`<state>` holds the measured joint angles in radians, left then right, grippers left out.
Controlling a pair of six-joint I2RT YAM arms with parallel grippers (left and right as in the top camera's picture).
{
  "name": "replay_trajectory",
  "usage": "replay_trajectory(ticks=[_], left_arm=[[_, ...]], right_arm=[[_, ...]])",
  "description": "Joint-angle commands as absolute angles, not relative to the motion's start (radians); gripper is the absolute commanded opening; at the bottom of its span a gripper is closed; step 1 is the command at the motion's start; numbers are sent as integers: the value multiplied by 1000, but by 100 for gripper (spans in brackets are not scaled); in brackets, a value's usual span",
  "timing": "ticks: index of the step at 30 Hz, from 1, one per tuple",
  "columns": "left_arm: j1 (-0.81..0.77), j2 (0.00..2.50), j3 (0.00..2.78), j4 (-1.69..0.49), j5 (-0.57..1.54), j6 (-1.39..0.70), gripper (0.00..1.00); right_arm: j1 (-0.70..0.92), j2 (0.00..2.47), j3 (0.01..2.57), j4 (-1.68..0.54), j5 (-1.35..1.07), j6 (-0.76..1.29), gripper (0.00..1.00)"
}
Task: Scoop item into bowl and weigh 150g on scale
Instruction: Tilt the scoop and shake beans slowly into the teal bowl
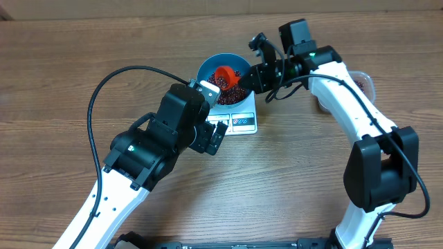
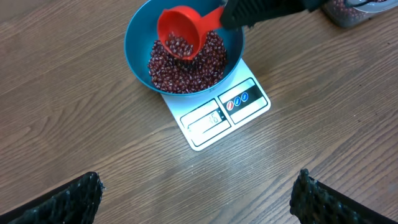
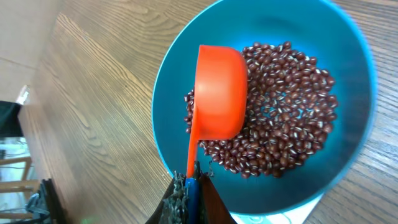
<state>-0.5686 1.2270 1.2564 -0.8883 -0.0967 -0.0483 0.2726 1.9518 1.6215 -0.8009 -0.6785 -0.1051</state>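
Wood table [image 1: 62, 76]: right tool [image 1: 250, 77] pinching scoop [image 1: 225, 74] tilted over bowl [image 2: 135, 37]; left tool [image 1: 217, 133] gaping, hovering.

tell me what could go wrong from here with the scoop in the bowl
The red scoop in the shut right gripper holds beans over the bowl; tipping all in could overshoot the weight. If the scoop presses on the bowl, the scale may read wrong. The open left gripper hangs well above the scale and could nudge it only if lowered.
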Motion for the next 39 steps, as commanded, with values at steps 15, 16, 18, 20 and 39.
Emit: replay_trajectory(ticks=[15,16,18,20,39], left_arm=[[-562,1230,1272,-886,-84,-29,100],[-562,1230,1272,-886,-84,-29,100],[-562,1230,1272,-886,-84,-29,100],[-562,1230,1272,-886,-84,-29,100],[-562,1230,1272,-886,-84,-29,100]], right_arm=[[262,1949,1650,-794,-735,-104,4],[262,1949,1650,-794,-735,-104,4],[262,1949,1650,-794,-735,-104,4],[262,1949,1650,-794,-735,-104,4],[265,1949,1650,-760,-649,-107,4]])
